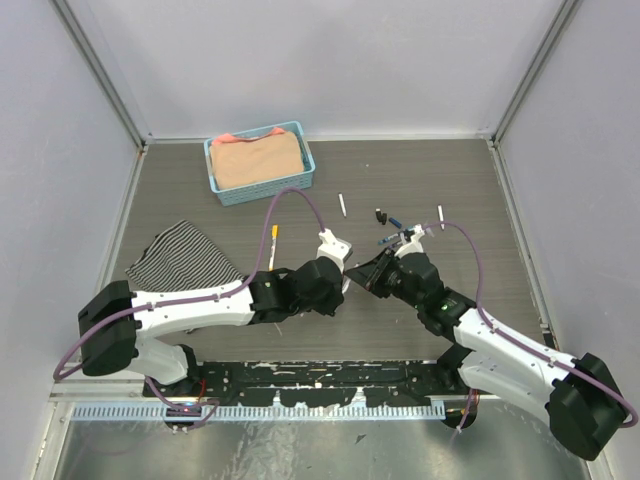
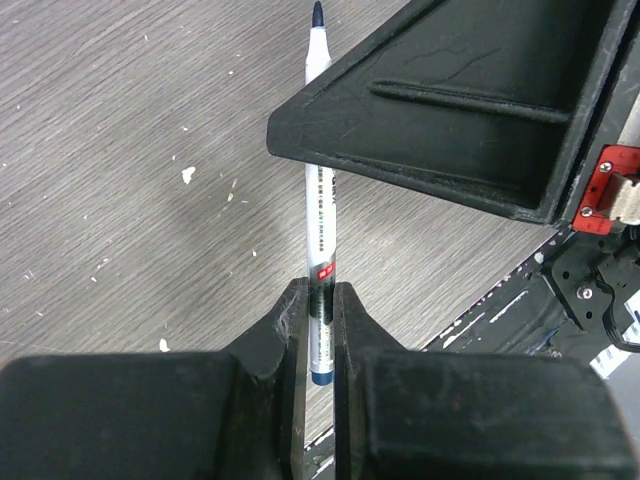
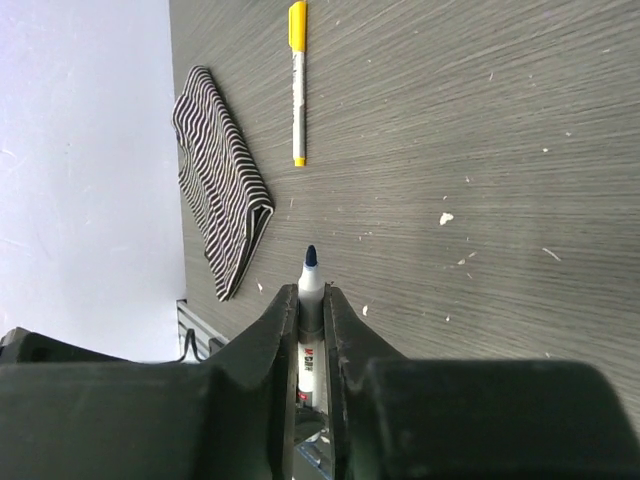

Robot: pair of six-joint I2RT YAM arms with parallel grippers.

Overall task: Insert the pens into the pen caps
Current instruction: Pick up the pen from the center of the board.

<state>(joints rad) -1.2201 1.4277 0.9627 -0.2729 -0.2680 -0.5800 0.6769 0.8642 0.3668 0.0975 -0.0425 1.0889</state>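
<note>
A white pen (image 2: 320,215) with a dark blue tip is held by both grippers at once, just above the table's middle. In the left wrist view my left gripper (image 2: 320,292) is shut on the pen's lower end, and the right gripper's black finger (image 2: 450,110) crosses over the barrel. My right gripper (image 3: 311,296) is shut on the same pen (image 3: 310,280) just behind its bare tip. From above, the left gripper (image 1: 340,268) and right gripper (image 1: 372,272) meet nose to nose. A black cap (image 1: 381,214) and small blue caps (image 1: 392,223) lie just beyond them.
A pen with a yellow cap (image 1: 272,245) lies left of the grippers, next to a striped cloth (image 1: 185,258). Two white pens (image 1: 343,204) (image 1: 440,213) lie farther back. A blue basket (image 1: 224,190) with a peach cloth stands at the back left.
</note>
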